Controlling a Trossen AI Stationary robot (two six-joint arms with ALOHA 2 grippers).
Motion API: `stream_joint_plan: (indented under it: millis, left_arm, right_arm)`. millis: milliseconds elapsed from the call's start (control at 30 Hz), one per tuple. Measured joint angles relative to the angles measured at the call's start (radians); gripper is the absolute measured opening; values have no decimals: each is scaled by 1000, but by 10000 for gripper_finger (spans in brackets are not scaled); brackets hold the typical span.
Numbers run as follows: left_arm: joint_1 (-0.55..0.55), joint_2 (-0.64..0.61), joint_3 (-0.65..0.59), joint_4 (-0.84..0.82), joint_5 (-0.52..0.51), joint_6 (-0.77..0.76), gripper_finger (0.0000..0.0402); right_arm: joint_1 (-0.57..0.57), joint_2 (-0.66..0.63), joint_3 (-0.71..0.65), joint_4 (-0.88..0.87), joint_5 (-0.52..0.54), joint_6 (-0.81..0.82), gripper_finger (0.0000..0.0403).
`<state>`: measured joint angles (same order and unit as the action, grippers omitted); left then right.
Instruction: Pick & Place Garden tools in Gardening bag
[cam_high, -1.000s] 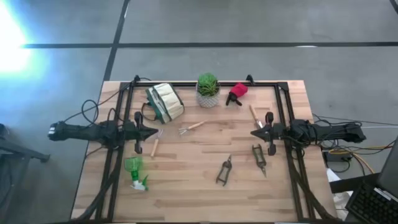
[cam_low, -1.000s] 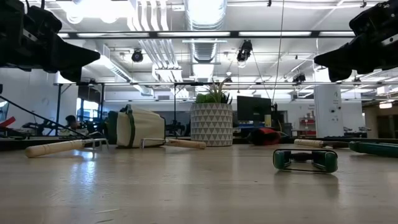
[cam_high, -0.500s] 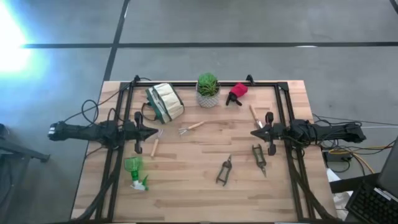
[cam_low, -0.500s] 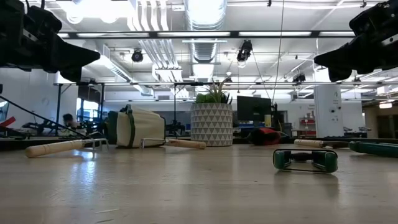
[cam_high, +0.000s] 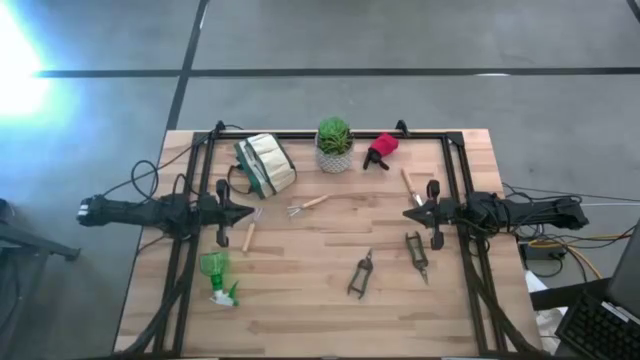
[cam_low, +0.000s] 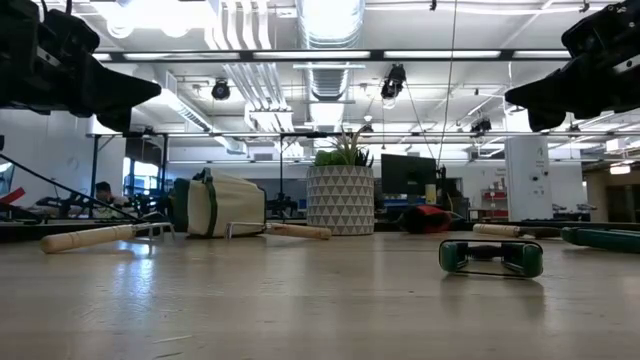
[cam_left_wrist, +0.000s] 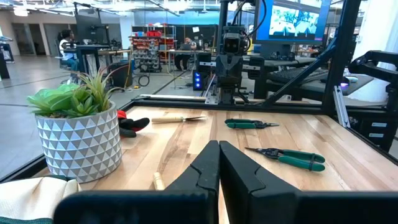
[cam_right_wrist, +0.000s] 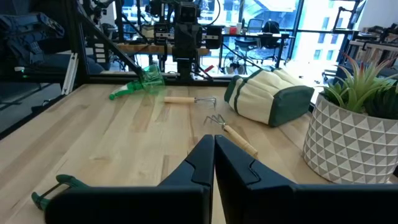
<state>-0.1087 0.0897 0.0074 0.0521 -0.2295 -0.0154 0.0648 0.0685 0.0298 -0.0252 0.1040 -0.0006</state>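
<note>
- Nothing has shifted in the last second: left pincer (cam_high: 248, 213) and right pincer (cam_high: 408, 213) hang pressed together, empty, above the table (cam_high: 300, 300).
- Gardening bag (cam_high: 266, 165) lies tipped; tools untouched, task unstarted.

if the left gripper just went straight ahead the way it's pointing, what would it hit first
Probably nothing on the table: the shut left gripper hovers, pointing level across at the right gripper. The fork lies just off that line, lower down.

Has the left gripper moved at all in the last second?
No. In the high view the left gripper sits shut at the same spot beside the bag, above the wooden-handled tool, just as before.
</note>
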Motion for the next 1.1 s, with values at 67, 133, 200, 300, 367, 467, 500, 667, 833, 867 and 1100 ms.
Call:
stream_joint_plan:
  millis: [67, 133, 200, 300, 367, 467, 500, 667, 833, 867, 1100]
  left_arm:
    - [0, 0, 0, 0, 0, 0, 12]
    - [0, 0, 0, 0, 0, 0, 12]
    - [0, 0, 0, 0, 0, 0, 12]
    - [0, 0, 0, 0, 0, 0, 12]
    - [0, 0, 0, 0, 0, 0, 12]
    - [0, 0, 0, 0, 0, 0, 12]
    - [0, 0, 0, 0, 0, 0, 12]
    - [0, 0, 0, 0, 0, 0, 12]
    - [0, 0, 0, 10, 0, -14, 12]
    - [0, 0, 0, 30, 3, -27, 12]
    - [-1, 2, 0, 56, 42, -209, 12]
  right_arm:
    - [0, 0, 0, 0, 0, 0, 8]
    - [0, 0, 0, 0, 0, 0, 8]
    - [0, 0, 0, 0, 0, 0, 8]
    - [0, 0, 0, 0, 0, 0, 8]
    - [0, 0, 0, 0, 0, 0, 8]
    - [0, 0, 0, 0, 0, 0, 8]
    - [0, 0, 0, 0, 0, 0, 8]
    - [0, 0, 0, 0, 0, 0, 8]
    - [0, 0, 0, 0, 0, 0, 8]
    - [0, 0, 0, 0, 0, 0, 8]
    - [0, 0, 0, 0, 0, 0, 8]
